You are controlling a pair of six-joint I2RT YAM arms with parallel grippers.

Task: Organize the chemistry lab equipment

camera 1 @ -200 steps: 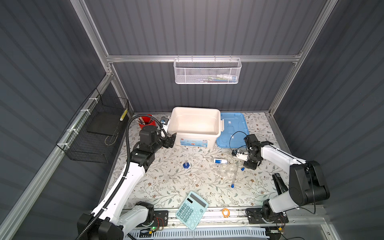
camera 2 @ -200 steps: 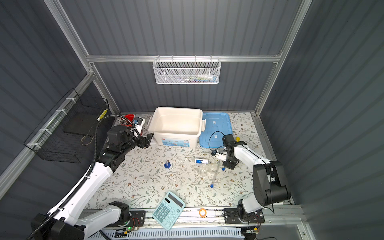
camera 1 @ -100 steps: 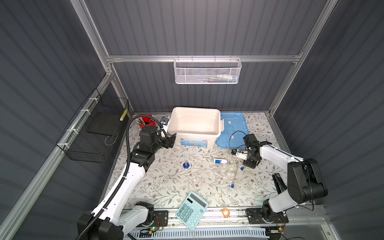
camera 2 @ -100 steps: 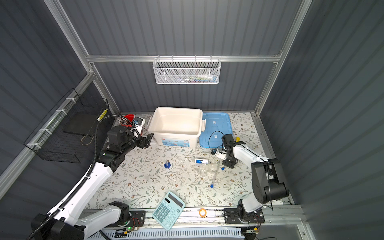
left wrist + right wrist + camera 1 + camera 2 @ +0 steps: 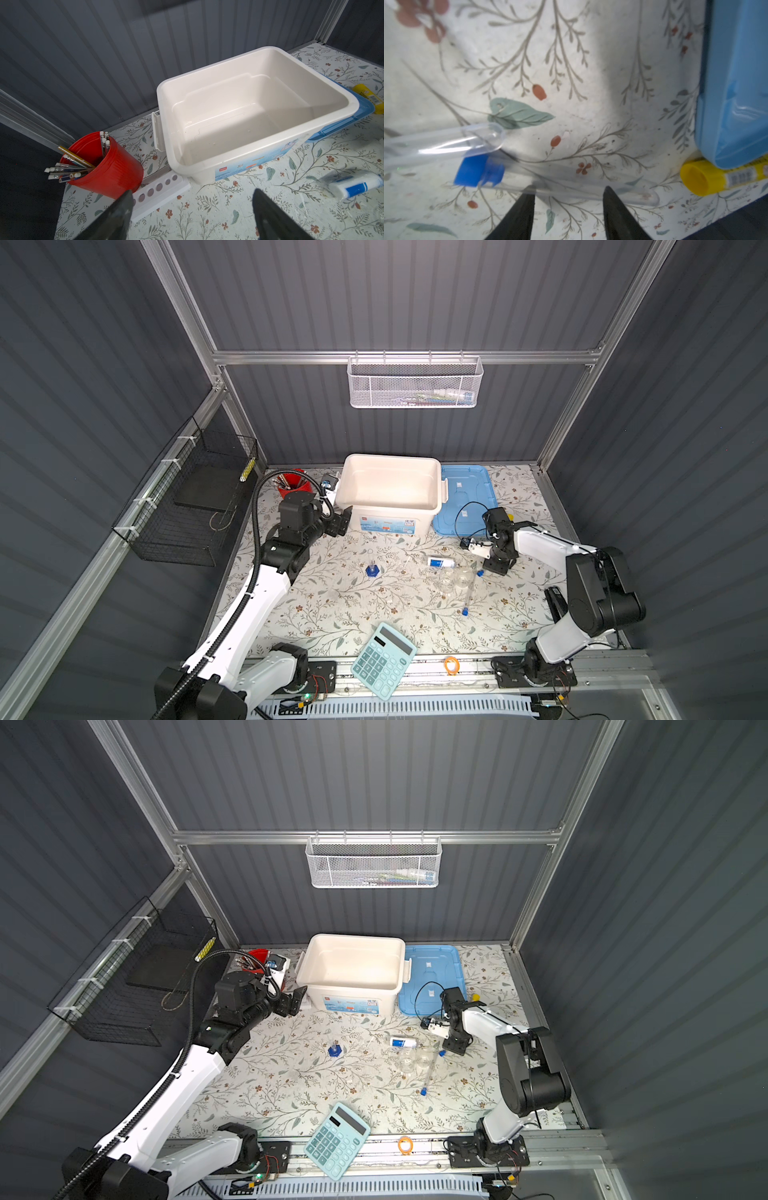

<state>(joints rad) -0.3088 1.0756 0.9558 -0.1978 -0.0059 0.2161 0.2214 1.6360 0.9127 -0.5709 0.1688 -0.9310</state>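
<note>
the blue-capped test tube [image 5: 633, 192] lies flat on the floral table [image 5: 591, 62], near the blue lid [image 5: 737, 83]. your right gripper [image 5: 569, 188] is right over it, jaws partly apart and nothing clamped between them. the right wrist view does not settle whether the tips touch the tube.

the worry is the line-up. the tube seems to run along the line between the two tips, not across it. closing from here would likely press on its back or skid off it rather than pinch it. it is round, smooth and clear, so any push should send it rolling. it could go toward the yellow-capped stick [image 5: 693, 178] by the lid, or into the second test tube [image 5: 446, 143], whose rounded end sits just beside the blue cap [image 5: 477, 172]. turning the wrist first looks wise to me.

the tube is a slim transparent cylinder, capped at one end and rounded at the other, and it looks empty.

further out, the labelled white bottle, the clear flasks [image 5: 461, 580] and the slim cylinder on its blue foot [image 5: 372, 569] sit on the table. none is in the white bin [image 5: 395, 512], which looks empty. your left gripper [image 5: 192, 195] hangs wide open in front of that bin, holding nothing, near a white holed rack [image 5: 160, 191].
</note>
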